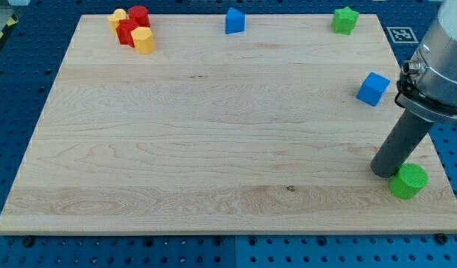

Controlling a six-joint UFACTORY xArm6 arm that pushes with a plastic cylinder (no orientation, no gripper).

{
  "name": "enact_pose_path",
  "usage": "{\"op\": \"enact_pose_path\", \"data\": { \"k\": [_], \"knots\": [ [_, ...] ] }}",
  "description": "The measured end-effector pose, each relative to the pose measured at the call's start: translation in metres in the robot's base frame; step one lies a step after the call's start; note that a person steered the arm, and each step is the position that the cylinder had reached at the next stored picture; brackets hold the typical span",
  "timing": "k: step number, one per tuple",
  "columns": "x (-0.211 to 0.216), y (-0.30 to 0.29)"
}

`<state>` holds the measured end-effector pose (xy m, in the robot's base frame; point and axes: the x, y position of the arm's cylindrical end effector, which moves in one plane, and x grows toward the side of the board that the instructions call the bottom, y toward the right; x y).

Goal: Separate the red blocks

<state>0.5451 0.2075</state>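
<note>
Two red blocks sit at the board's top left: a red cylinder [139,14] and a red star-like block [127,31], touching each other. A yellow block [117,17] and a yellow hexagonal block [144,40] press against them in one cluster. My tip [383,172] is at the view's right, low on the board, far from the red blocks. It stands just left of a green cylinder [408,181], touching or nearly touching it.
A blue block [234,21] sits at the top middle edge. A green star [345,20] sits at the top right. A blue cube [373,88] lies at the right, above my tip. The wooden board [213,134] ends just past the green cylinder.
</note>
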Motion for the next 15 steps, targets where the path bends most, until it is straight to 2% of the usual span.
{"op": "enact_pose_path", "data": {
  "k": [2,5,7,9,12,13,15],
  "knots": [
    [-0.022,-0.075],
    [-0.030,-0.077],
    [-0.060,-0.165],
    [-0.108,-0.276],
    [-0.228,-0.428],
    [-0.250,-0.443],
    [-0.255,-0.446]
  ]
}}
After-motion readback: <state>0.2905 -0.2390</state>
